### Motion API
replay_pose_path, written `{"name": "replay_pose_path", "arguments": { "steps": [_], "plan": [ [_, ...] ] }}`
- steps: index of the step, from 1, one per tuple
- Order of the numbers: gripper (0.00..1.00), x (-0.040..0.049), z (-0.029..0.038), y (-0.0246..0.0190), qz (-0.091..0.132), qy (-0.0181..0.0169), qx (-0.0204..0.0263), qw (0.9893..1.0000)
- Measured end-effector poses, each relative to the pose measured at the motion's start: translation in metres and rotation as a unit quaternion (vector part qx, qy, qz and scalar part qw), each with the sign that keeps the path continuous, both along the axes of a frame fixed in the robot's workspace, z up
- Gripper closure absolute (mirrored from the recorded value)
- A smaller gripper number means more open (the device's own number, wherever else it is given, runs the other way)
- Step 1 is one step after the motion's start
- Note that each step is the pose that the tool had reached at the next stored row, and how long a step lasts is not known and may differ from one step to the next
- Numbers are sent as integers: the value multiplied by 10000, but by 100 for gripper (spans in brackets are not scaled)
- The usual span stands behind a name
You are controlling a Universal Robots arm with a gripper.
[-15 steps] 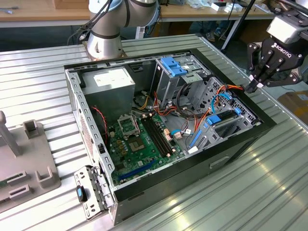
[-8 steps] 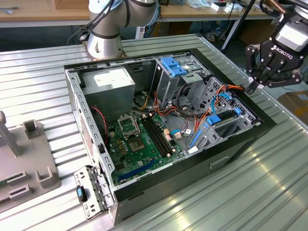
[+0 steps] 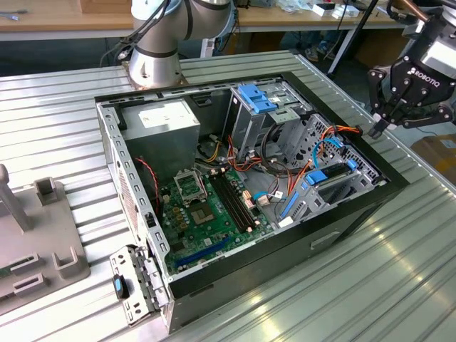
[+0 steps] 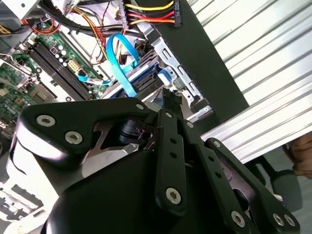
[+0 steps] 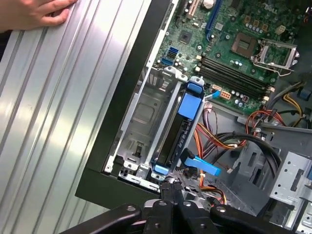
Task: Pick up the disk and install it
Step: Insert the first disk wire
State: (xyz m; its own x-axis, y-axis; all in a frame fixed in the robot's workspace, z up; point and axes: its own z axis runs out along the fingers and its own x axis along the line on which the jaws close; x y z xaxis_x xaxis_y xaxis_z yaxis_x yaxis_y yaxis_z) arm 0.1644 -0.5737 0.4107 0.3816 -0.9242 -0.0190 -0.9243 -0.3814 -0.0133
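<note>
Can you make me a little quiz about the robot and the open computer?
1. True or false: the disk is inside the computer case.
2. Which colour of plastic frames the disk? A red, B blue, C green.
3. Fill in: a person's ___ rests on the metal table.
Key: 1 true; 2 B; 3 hand.

Silver-grey arm (image 3: 153, 50) at eleven o'clock in the exterior view, black cables (image 3: 144, 30) alongside. Black gripper (image 3: 380, 127) at two o'clock: white lettering (image 3: 424, 77), silver screws (image 4: 171, 195).
</note>
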Motion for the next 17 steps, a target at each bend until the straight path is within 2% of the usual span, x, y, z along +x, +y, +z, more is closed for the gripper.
{"name": "replay_pose_path", "arguments": {
  "steps": [4,7,8,10,14,16,17],
  "plan": [
    [89,50,-18,0,285,0,-1,9996],
    [89,94,-43,0,578,0,-1,9983],
    [89,107,-52,0,666,0,0,9978],
    [89,138,-71,0,896,0,-1,9960],
    [89,174,-91,0,1130,0,0,9936],
    [89,207,-106,0,1309,0,0,9914],
    [89,224,-108,0,1360,0,0,9907]
  ]
}}
